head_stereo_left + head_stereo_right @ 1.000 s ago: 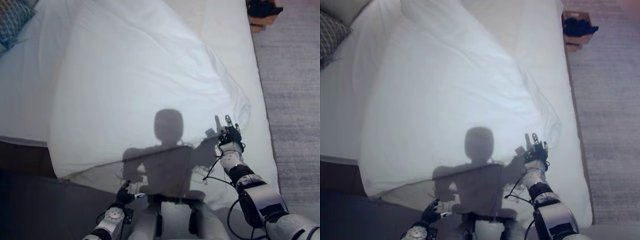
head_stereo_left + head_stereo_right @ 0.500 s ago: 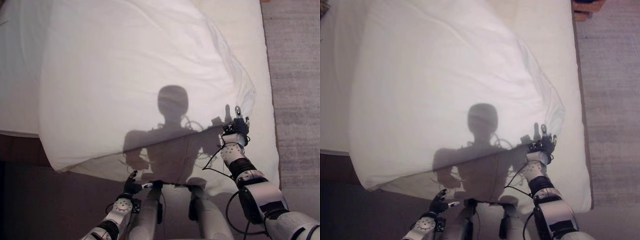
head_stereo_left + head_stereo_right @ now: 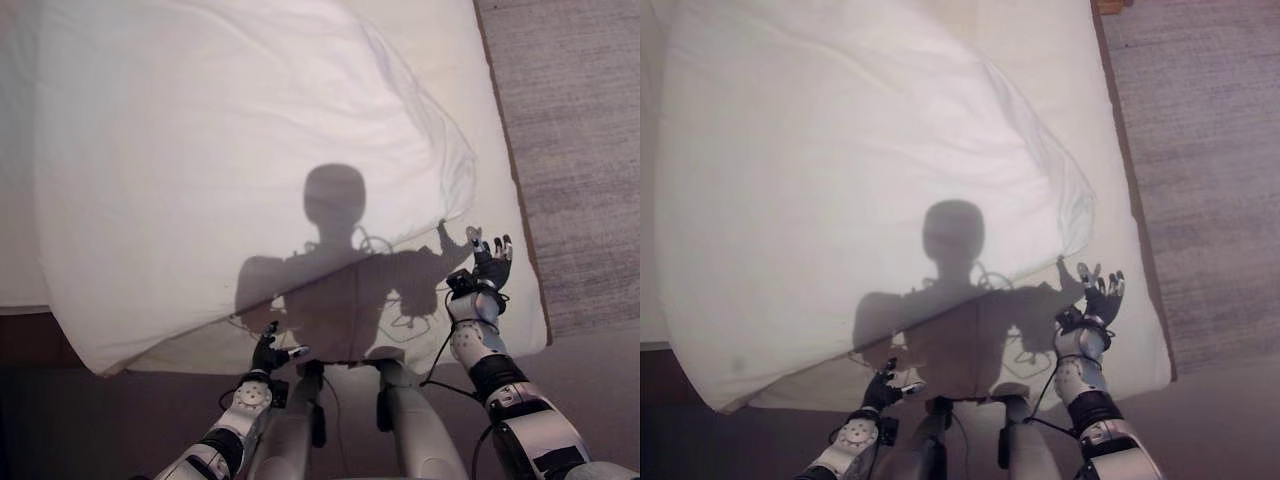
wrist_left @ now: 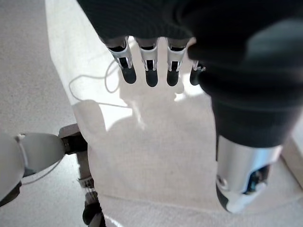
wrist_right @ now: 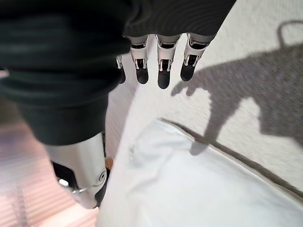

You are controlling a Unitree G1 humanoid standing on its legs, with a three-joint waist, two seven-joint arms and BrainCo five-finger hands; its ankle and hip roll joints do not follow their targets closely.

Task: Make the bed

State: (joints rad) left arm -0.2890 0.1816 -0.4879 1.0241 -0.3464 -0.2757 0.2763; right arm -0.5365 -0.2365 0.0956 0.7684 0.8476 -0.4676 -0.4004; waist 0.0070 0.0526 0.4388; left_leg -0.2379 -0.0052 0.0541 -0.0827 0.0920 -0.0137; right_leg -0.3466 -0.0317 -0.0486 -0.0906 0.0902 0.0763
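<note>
The white duvet (image 3: pixel 230 170) lies skewed across the bed (image 3: pixel 500 290), filling the frame's centre and left. Both the right hand (image 3: pixel 490 265) and left hand (image 3: pixel 268 352) hover spread and empty; reaching short could leave the duvet's lower-right corner ungrasped.

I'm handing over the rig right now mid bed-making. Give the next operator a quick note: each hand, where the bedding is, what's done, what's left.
Right hand: open, fingers spread, holding nothing, above the bare mattress just past the duvet's near right corner.
Left hand: low at the foot edge of the bed, fingers relaxed, empty.
Duvet: lies skewed across the bed, its near edge running diagonally, overhanging the foot at the left and leaving mattress bare at the right. Its right corner looks rumpled.
Done: duvet roughly spread, mostly smooth.
Left: likely grasp the near right corner, pull it toward the foot and right side, square up and smooth the edge.
</note>
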